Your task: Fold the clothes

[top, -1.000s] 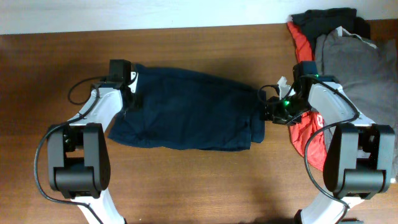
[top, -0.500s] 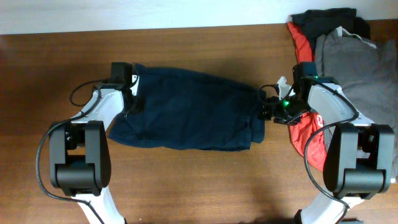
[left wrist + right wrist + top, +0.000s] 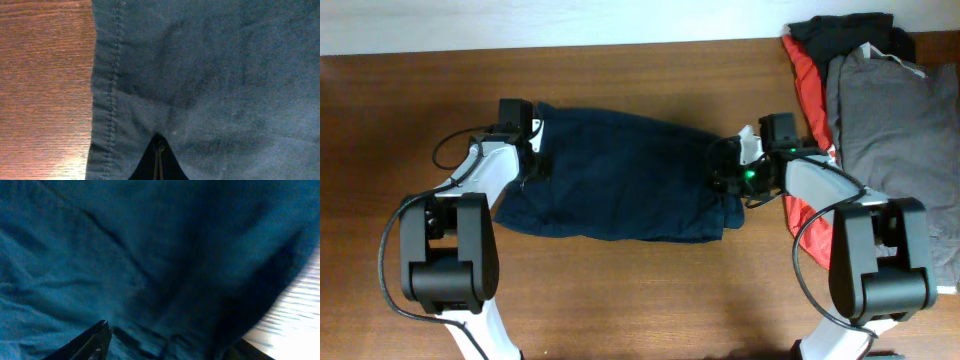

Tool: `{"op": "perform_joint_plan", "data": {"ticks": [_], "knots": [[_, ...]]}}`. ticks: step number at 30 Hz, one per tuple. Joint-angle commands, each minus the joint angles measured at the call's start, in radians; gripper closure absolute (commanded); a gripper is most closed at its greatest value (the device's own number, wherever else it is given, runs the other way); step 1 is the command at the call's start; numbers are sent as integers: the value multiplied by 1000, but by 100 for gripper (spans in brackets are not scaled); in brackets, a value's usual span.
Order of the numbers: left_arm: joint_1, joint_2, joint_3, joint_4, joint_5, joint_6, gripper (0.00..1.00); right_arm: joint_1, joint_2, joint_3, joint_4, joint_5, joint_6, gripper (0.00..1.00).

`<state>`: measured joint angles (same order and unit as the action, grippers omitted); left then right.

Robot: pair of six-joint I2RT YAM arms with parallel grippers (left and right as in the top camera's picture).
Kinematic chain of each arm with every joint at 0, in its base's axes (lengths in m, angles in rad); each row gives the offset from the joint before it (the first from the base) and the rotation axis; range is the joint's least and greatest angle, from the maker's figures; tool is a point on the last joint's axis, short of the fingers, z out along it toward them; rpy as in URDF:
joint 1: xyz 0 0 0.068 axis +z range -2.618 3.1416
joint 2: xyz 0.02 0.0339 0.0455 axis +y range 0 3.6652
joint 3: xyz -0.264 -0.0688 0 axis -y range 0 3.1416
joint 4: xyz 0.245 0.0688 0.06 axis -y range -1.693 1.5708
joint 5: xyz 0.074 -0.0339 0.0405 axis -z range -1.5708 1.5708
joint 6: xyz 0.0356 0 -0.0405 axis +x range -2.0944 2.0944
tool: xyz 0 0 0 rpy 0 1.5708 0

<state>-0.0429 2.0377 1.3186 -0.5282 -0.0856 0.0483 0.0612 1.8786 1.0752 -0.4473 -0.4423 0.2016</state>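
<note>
Navy shorts [image 3: 620, 190] are lying across the middle of the table, left gripper [image 3: 535, 165] pinching them. I am sliding my wide-open right gripper [image 3: 725, 180] inward to grasp.

The shorts [image 3: 620, 185] are lying across the middle of the worktop [image 3: 640, 300], stretching from left to right. The left end effector [image 3: 533, 160] is sitting at their left end and the right end effector [image 3: 725, 182] at their right end, both over the cloth. A pile of clothes is lying at the far right corner, well apart from the shorts' left end and near their right one. In it, a grey garment [image 3: 890, 120] is resting on top, a red garment [image 3: 807, 70] is sticking out beneath it on its left side, and a dark garment [image 3: 845, 30] is lying behind both. In the left wrist view, the cloth's edge [image 3: 105, 90] is running beside bare worktop on its left.
</note>
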Motion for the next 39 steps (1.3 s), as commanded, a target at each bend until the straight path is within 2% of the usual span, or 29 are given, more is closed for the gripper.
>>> {"op": "perform_joint_plan", "data": {"ticks": [1, 2, 3, 4, 6, 7, 9, 14, 20, 27, 31, 39], "knots": [[0, 74, -24, -2, 11, -10, 100, 46, 26, -42, 31, 39, 71, 35], [0, 74, -24, -2, 11, -10, 100, 52, 31, -42, 38, 39, 75, 37], [0, 74, -24, -2, 11, -10, 100, 57, 37, -42, 45, 39, 79, 44], [-1, 74, -24, -2, 11, -10, 100, 57, 39, -42, 48, 39, 86, 53], [-1, 74, -24, -2, 11, -10, 100, 55, 39, -42, 48, 52, 97, 78], [-1, 74, -24, -3, 11, -10, 100, 50, 39, -42, 49, 55, 96, 87], [-1, 74, -24, -3, 11, -11, 100, 34, 39, -41, 47, 54, 96, 96], [-1, 73, -22, -15, 11, -11, 100, -51, 32, -35, 12, 19, 94, 96], [-32, 73, 30, -110, 11, -95, 100, -159, 29, 37, -105, -48, -22, 96], [-103, 73, 40, -147, 19, -153, 100, -206, 29, 191, -291, -47, -151, 96], [-138, 74, 40, -133, 18, -165, 100, -170, 29, 304, -398, -78, -180, 96], [-151, 74, 40, -105, 19, -183, 100, 34, 29, 481, -496, -90, -131, 96]]}}
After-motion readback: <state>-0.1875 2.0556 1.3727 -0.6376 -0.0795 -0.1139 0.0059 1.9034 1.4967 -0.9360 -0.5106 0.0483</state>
